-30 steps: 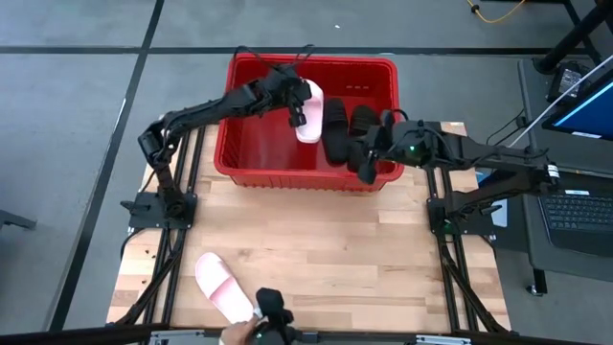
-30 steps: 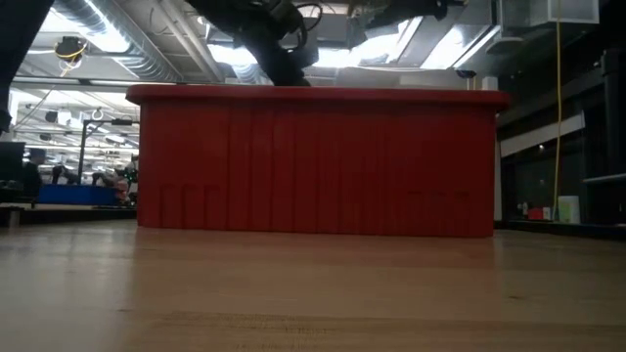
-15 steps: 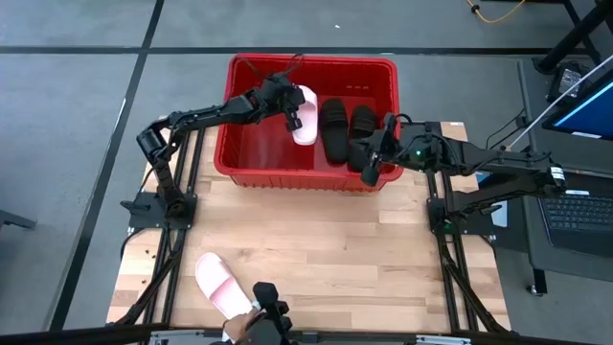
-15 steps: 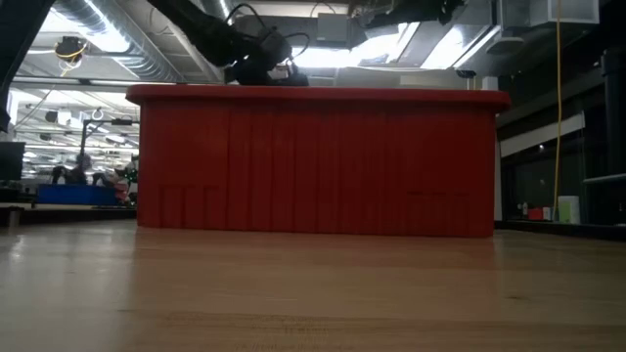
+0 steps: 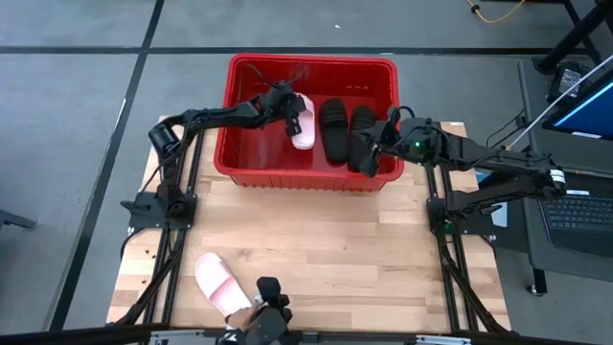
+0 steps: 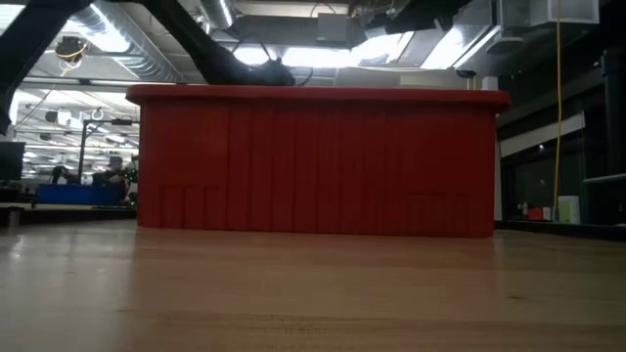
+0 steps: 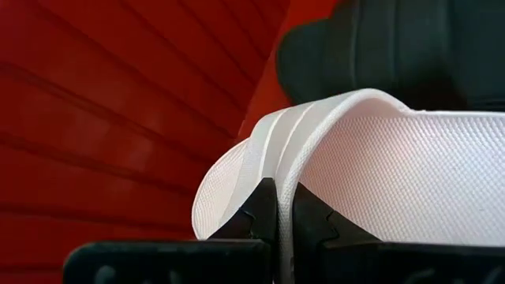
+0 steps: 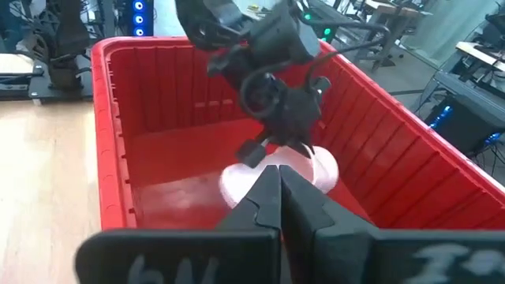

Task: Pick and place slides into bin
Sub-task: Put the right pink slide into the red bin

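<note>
Nearest, one pink slide lies on the table at about seven o'clock. Beyond, the red bin holds two black slides beside a second pink slide, its edge pinched by the left gripper. At three o'clock, the right gripper hangs over the rim, fingers pressed together, empty.

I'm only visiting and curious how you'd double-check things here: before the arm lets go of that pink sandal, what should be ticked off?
1. Left gripper pinching the pink slide: ok.
2. Slide inside the bin walls: ok.
3. Slide resting on the bin floor: cannot tell.
4. Right gripper shut and empty at the bin's right rim: ok.
5. Two black slides already in the bin: ok.
6. Second pink slide binned: not ok, it lies on the table.
</note>
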Controlling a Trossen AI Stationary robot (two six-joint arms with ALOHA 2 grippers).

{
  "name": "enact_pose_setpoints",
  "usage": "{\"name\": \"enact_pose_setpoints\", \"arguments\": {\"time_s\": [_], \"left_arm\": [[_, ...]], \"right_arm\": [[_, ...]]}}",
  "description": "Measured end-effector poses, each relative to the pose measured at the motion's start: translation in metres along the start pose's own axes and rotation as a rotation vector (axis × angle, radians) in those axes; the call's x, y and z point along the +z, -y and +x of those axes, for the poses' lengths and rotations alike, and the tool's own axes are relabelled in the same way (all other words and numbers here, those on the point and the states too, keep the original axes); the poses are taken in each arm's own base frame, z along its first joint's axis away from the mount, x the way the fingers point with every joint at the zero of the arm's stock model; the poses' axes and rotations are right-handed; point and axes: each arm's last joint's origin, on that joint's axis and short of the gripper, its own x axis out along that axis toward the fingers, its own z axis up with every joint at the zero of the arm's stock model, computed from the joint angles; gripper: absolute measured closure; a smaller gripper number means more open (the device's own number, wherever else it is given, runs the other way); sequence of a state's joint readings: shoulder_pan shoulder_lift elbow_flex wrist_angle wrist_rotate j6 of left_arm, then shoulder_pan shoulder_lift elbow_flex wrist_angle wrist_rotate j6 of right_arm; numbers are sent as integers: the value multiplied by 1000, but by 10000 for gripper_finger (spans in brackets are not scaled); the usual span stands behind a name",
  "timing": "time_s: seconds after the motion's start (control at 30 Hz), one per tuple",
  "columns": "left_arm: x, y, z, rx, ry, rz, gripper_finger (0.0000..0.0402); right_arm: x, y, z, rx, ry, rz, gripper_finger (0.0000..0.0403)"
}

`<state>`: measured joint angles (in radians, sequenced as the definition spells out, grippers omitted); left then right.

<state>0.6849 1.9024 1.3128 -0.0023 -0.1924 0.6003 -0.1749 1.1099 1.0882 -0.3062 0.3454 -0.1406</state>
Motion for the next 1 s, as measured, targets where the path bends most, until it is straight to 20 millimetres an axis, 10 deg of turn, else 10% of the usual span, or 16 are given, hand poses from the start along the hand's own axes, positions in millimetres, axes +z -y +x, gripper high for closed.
{"name": "enact_pose_setpoints", "arguments": {"time_s": [1.0], "left_arm": [[-22, -4, 37, -19, 82, 18, 398]], "right_arm": [[0, 0, 0, 2, -2, 0, 399]]}}
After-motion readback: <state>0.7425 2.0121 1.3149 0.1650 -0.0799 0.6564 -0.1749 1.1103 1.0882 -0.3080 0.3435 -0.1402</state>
